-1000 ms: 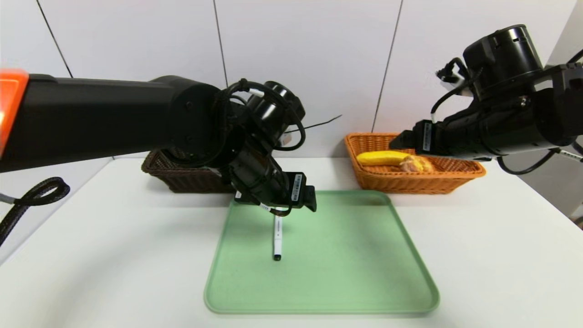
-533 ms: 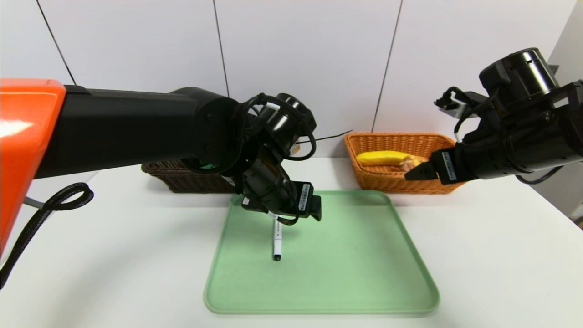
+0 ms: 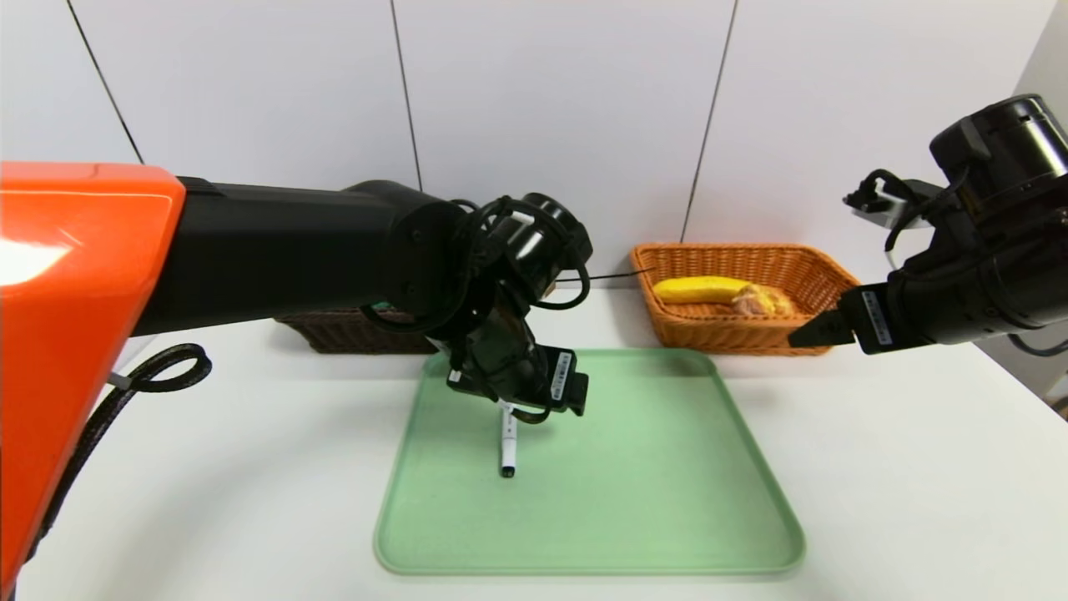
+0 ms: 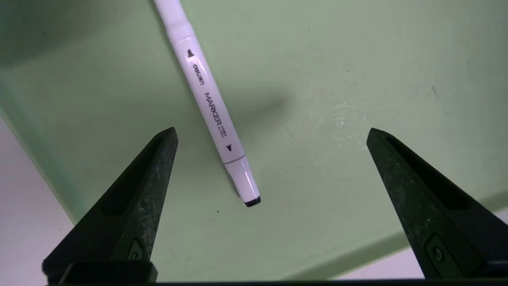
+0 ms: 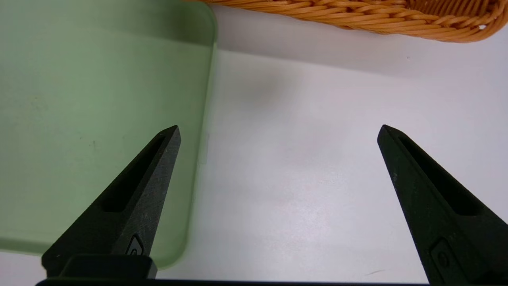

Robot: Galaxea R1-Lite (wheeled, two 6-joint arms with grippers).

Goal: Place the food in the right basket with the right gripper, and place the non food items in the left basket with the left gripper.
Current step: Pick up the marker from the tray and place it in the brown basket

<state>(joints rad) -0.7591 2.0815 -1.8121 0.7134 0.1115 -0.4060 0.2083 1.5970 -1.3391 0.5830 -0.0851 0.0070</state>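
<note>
Marker on the Tray, Both Claws Spread

Closest to me on the table (image 3: 217, 501) is the green tray (image 3: 651, 501). On its left part I see the white marker pen (image 3: 508, 451), lying flat with a black end toward me; the far end is hidden behind my left arm in the head view.

Above the marker hangs my left gripper (image 4: 272, 135), fingers spread wide, nothing between them. In its wrist view I can read "MARKER" along the barrel.

Out to the right, my right gripper (image 5: 279, 133) is also spread wide and empty, above the table by the tray's right edge and on the near side of the orange wicker basket (image 3: 726, 340).

Farther back, that basket holds the yellow banana (image 3: 699, 290) and, just beside it, the bread roll (image 3: 763, 300).

At the back left sits the dark brown basket (image 3: 359, 335), mostly covered by my left arm; a bit of green shows at it, too hidden for me to name. Behind everything stands the white panelled wall (image 3: 559, 100).
</note>
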